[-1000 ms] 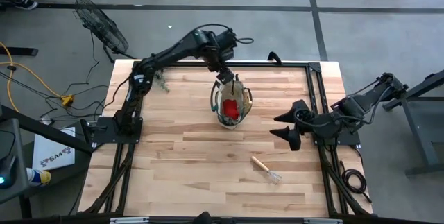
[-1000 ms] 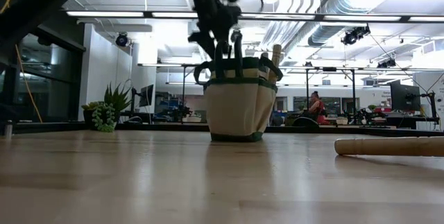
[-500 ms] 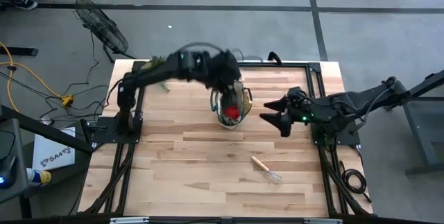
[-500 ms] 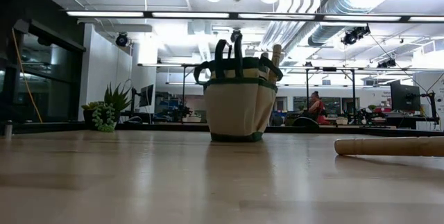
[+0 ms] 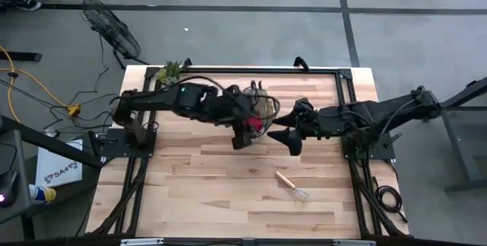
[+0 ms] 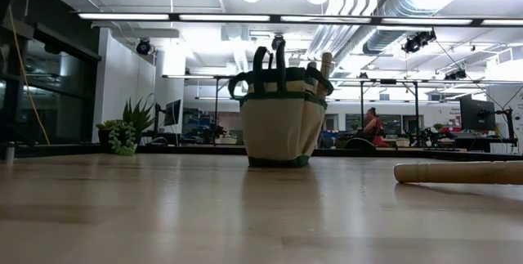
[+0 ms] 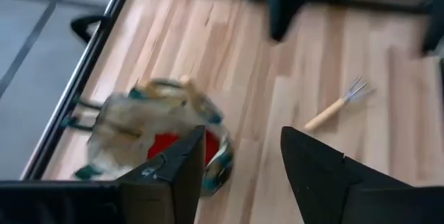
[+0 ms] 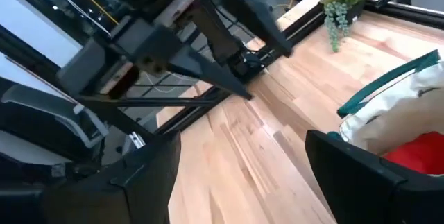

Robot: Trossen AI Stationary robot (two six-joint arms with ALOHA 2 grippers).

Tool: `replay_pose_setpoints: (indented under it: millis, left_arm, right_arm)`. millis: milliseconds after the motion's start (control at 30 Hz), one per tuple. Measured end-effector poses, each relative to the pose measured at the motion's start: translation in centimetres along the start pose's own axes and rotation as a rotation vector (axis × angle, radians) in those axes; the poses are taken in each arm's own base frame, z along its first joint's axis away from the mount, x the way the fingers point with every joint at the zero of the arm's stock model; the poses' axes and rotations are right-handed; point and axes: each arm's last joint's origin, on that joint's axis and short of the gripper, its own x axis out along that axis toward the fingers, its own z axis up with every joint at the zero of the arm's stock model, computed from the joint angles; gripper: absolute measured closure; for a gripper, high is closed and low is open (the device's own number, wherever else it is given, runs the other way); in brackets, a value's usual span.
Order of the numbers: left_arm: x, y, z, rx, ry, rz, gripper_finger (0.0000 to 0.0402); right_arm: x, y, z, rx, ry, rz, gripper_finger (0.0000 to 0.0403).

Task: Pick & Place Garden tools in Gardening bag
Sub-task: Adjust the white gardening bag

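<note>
Wooden plank table (image 5: 198,193) with black frame, seen from above. Left arm reaches in from the left side, right arm from the right, both ending near the middle of the far half.

Gardening bag (image 5: 257,116) stands upright on the table between the two grippers, far-centre. Small round tan canvas tote, dark green rim trim, dark green loop handles; low view (image 6: 278,115) shows it upright with handles and a wooden handle end sticking up above the rim. Red glove (image 5: 256,123) visible inside from above; also seen red inside the bag in the left wrist view (image 7: 182,145) and the right wrist view (image 8: 423,156).

Left gripper (image 5: 239,135) sits over the table just beside the bag, on its left-near side, partly overlapping the rim in the high view. Left wrist view: fingers (image 7: 182,175) apart with a clear gap, nothing between them — open, empty. Bag (image 7: 149,134) lies just beyond them.

Right gripper (image 5: 288,126) is just beside the bag on its right side, fingers spread wide, empty. Right wrist view: both fingers (image 8: 361,182) far apart, bag edge (image 8: 402,106) close to one of them.

Wire rake (image 5: 291,185) lies flat on the table, near-right of the bag, well apart from both grippers: wooden handle, wire tines at the near end. Low view shows only its handle (image 6: 458,172) at right; left wrist view shows it whole (image 7: 336,104).

Green plant sprig (image 5: 172,71) at the far-left table corner, well apart from the bag.
</note>
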Motion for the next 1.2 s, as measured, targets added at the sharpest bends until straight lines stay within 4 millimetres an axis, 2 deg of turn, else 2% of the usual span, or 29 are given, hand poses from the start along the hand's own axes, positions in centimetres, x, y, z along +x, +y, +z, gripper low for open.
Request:
replay_pose_setpoints:
  millis: [67,167,267,367,533,633,767,1000,1200]
  left_arm:
    - [-0.4,-0.5,-0.5,0.002,-0.036,-0.015,0.0225]
    - [0.2,-1.1,-2.1,-0.003,-0.065,-0.048,0.0227]
    - [0.9,-0.7,-4.7,-0.045,-0.101,-0.085,0.0227]
    - [0.8,0.2,-7.6,-0.117,-0.2,-0.149,0.0227]
    - [-0.9,2.1,-12.8,-0.211,-0.428,-0.232,0.0227]
    - [-2.1,3.4,-15.9,-0.253,-0.527,-0.253,0.0227]
    - [-3.8,5.0,-19.1,-0.32,-0.622,-0.269,0.0227]
    - [-6.0,6.6,-22.1,-0.356,-0.699,-0.288,0.0227]
    - [-6.5,7.0,-22.9,-0.335,-0.676,-0.275,0.0227]
  right_arm:
    - [-0.4,0.3,0.5,-0.021,-0.005,-0.018,0.0101]
    - [-0.8,0.4,1.2,-0.021,-0.038,-0.061,0.0101]
    - [-1.1,0.0,1.3,0.02,-0.021,-0.117,0.0101]
    - [-0.9,-0.6,1.1,0.124,0.003,-0.171,0.0101]
    - [0.9,-1.5,-0.2,0.331,0.055,-0.287,0.0101]
    - [2.7,-2.1,-1.3,0.403,0.099,-0.364,0.0101]
    - [5.5,-2.9,-2.9,0.474,0.123,-0.465,0.0101]
    - [9.4,-5.0,-4.2,0.703,0.096,-0.599,0.0101]
    - [10.9,-6.6,-4.2,0.785,0.061,-0.662,0.0101]
